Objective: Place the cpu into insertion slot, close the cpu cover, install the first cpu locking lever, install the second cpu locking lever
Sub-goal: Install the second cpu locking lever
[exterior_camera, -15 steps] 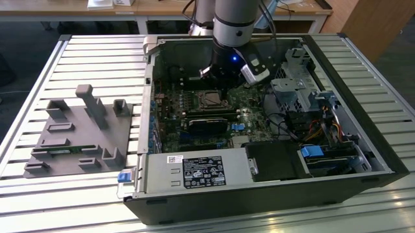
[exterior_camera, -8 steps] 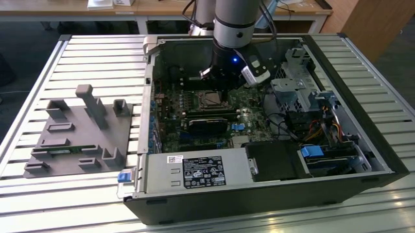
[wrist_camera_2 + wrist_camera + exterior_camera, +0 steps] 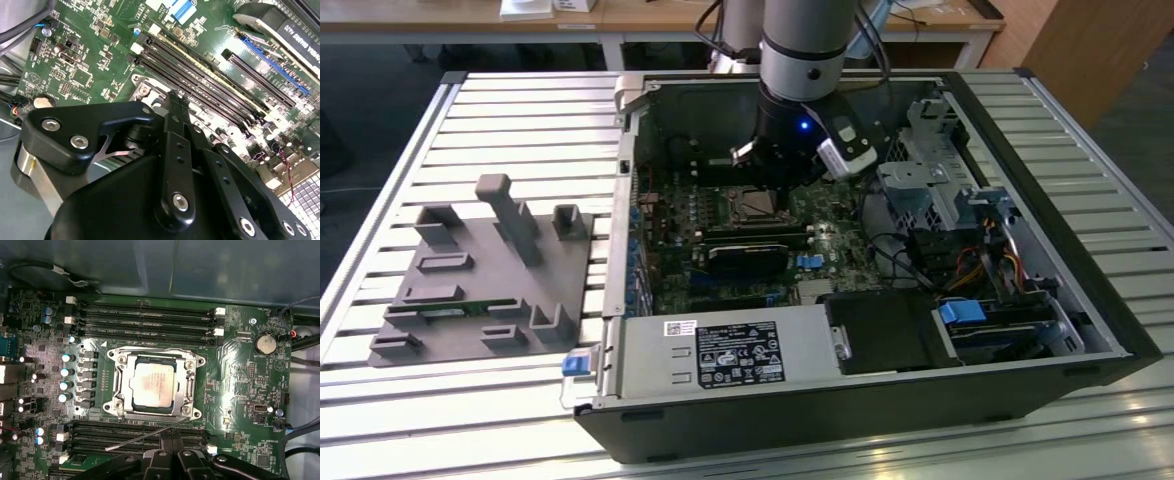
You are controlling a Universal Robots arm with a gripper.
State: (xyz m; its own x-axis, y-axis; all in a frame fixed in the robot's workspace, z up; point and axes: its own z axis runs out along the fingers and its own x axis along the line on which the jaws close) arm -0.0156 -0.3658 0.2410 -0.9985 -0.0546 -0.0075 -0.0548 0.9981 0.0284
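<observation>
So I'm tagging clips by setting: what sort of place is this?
Probably a lab or workshop test bench: an open computer case lies on a slatted metal table, beside a grey fixture block, with wooden desks behind.

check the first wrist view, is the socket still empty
No: the cpu lies in the insertion slot, framed by the cpu cover.

Looks like a robotics lab or workshop: open PC case (image 3: 881,300) on a slatted aluminium table (image 3: 454,130), grey fixture block (image 3: 480,280), wooden benches (image 3: 654,20) behind.

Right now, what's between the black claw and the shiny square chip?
In the first wrist view, a thin metal lever rod and long black memory slots lie between the claw and the pale silvery square cpu.
</observation>
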